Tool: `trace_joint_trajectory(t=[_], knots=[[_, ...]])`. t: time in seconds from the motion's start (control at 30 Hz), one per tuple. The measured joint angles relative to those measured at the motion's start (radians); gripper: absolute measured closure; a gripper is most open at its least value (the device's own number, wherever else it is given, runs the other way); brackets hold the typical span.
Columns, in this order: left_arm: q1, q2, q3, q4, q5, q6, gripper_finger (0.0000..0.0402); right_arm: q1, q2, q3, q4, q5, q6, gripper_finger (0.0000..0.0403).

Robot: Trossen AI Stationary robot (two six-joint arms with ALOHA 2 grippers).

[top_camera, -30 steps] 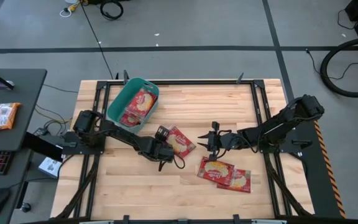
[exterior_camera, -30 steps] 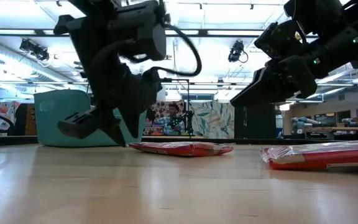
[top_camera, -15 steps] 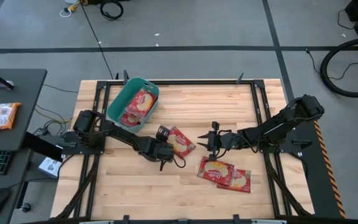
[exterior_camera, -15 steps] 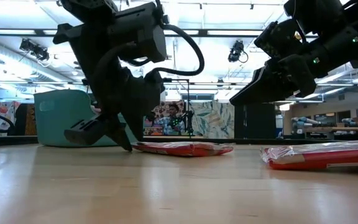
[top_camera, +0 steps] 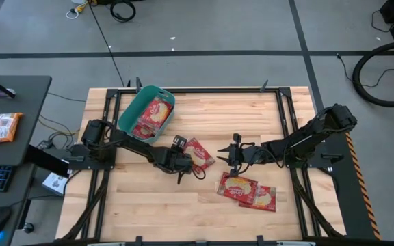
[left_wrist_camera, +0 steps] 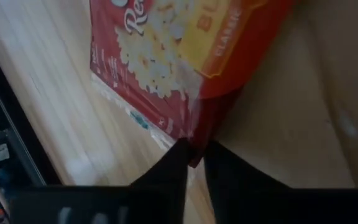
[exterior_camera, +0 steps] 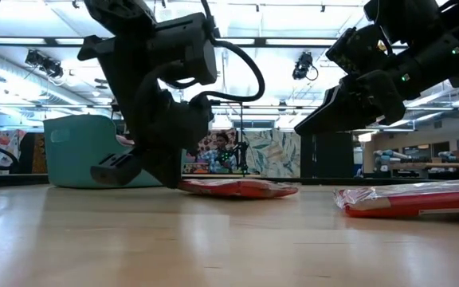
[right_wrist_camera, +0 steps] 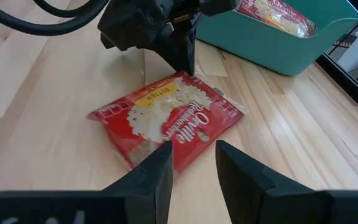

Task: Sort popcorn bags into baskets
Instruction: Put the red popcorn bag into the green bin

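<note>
Table [top_camera: 204, 208] first: tub [top_camera: 130, 117] sits by the far-left corner with a few bags [top_camera: 153, 115] already in it, so the sort is partway, I'd say. One bag [top_camera: 198, 154] lies flat mid-table, two more overlapped [top_camera: 246, 191] toward the near-right. Left gripper [left_wrist_camera: 194, 163] is down at that middle bag's corner on the tub side, fingers nearly closed with just the corner's edge pinched between them, going by the wrist shot. That's a skinny grip, so my take: make sure the pinch bites past the crimped seam before lifting, then raise slowly and keep the bag hanging straight so it doesn't swing or slip out on the way to the tub. Clear the tub's wall with room to spare, since a dangling bag can catch the rim. Right gripper [right_wrist_camera: 191, 165] hangs above the table on the bag's other side, fingers apart, holding nothing, pointing at it. Low down, the bag [exterior_camera: 239, 188] looks flat on the wood.
</note>
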Motion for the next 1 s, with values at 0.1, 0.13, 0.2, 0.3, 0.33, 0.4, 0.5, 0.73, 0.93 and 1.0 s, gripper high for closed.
trace_joint_trajectory(t=[0.1, 0.13, 0.2, 0.3, 0.33, 0.4, 0.5, 0.73, 0.93, 1.0], knots=[[-0.001, 0.000, 0.000, 0.004, -0.014, 0.007, 0.0388, 0.000, 0.000, 0.000, 0.000, 0.000, 0.000, 0.0277], [-0.001, 0.000, 0.002, 0.003, -0.022, 0.007, 0.0392, 0.000, 0.000, 0.000, 0.000, 0.000, 0.000, 0.0277], [0.000, 0.000, 0.012, -0.003, -0.040, 0.006, 0.0393, 0.000, 0.000, 0.000, 0.000, 0.000, 0.000, 0.0277], [0.000, -0.009, 0.039, -0.007, -0.043, 0.005, 0.0397, 0.000, 0.000, 0.000, 0.000, 0.000, 0.002, 0.0277], [0.000, -0.016, 0.047, -0.009, -0.043, 0.006, 0.0397, 0.000, 0.000, 0.000, 0.000, 0.000, 0.006, 0.0277], [0.002, -0.043, 0.057, -0.013, -0.042, 0.006, 0.0398, 0.000, 0.000, 0.000, 0.000, 0.000, 0.006, 0.0277], [0.008, -0.087, 0.074, -0.056, -0.039, -0.004, 0.0399, 0.001, 0.000, 0.000, 0.001, 0.002, 0.002, 0.0277], [0.049, -0.220, 0.153, -0.197, -0.029, -0.135, 0.0400, 0.002, -0.011, 0.000, 0.023, 0.103, -0.019, 0.0277], [0.069, -0.326, 0.159, -0.203, -0.065, -0.161, 0.0400, 0.003, -0.011, -0.001, 0.030, 0.115, -0.027, 0.0277], [0.069, -0.352, 0.159, -0.206, -0.084, -0.161, 0.0401, 0.003, -0.011, -0.001, 0.030, 0.126, -0.034, 0.0277]])
